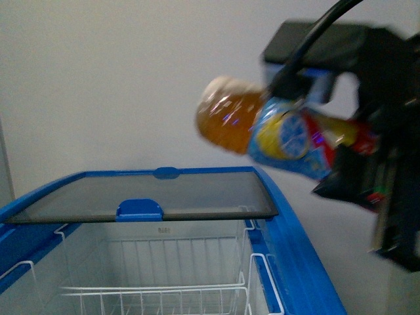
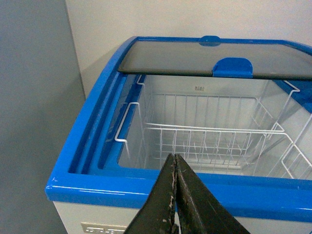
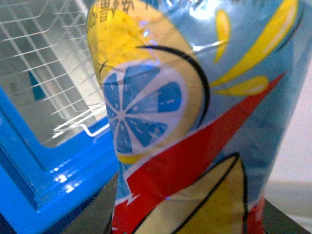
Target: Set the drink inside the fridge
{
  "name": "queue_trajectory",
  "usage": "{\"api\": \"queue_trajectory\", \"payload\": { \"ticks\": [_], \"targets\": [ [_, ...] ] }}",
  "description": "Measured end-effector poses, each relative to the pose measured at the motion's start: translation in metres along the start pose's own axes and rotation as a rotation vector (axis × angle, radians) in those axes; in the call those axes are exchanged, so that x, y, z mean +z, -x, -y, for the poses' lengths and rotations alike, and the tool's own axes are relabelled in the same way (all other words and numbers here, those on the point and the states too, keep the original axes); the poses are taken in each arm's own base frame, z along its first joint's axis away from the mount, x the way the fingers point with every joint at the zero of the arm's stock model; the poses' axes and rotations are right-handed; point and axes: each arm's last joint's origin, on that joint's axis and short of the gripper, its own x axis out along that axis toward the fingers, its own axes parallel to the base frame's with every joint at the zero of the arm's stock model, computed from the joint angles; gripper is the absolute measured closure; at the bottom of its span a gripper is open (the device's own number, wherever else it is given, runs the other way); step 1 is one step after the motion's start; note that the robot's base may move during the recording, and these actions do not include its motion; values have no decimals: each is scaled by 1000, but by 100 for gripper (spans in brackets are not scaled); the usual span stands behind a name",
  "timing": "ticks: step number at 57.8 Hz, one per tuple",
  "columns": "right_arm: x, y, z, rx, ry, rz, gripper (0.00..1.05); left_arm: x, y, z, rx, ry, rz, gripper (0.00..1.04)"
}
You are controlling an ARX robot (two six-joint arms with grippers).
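My right gripper (image 1: pixel 341 147) is shut on the drink (image 1: pixel 262 128), a small bottle of orange liquid with a yellow, red and blue label. It holds the bottle tilted on its side, high in the air above the right rim of the fridge (image 1: pixel 302 262). In the right wrist view the label (image 3: pixel 190 122) fills the picture, with the fridge's blue rim (image 3: pixel 58 180) to the left of it. The fridge is a white chest freezer with a blue rim; its glass lid (image 1: pixel 151 195) is slid back, so the wire baskets (image 1: pixel 157 289) lie open. My left gripper (image 2: pixel 175 195) is shut and empty over the fridge's blue near rim (image 2: pixel 243 195).
A plain pale wall (image 1: pixel 98 79) stands behind the fridge. A grey panel (image 2: pixel 29 122) stands to one side of it in the left wrist view. The lid's blue handle (image 1: pixel 139 210) sits at the lid's front edge. White wire baskets (image 2: pixel 214 141) hang inside.
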Motion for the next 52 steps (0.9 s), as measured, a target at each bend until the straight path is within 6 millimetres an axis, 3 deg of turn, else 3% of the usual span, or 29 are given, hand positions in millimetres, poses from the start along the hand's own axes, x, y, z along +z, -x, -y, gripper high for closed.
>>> {"api": "queue_trajectory", "payload": {
  "ticks": [9,16,23,38,52],
  "targets": [
    [33,-48,-20,108,96,7,63,-7,4,0,0,1,10,102],
    [45,-86,-34,121,151,17,63,-6,6,0,0,2,18,102],
    [41,-121,-52,160,185,-14,63,-7,8,0,0,2,15,102],
    [29,-166,-80,227,200,-41,64,-10,20,0,0,2,8,102],
    [20,-205,-88,210,216,-75,64,-10,20,0,0,2,10,102]
  ]
}}
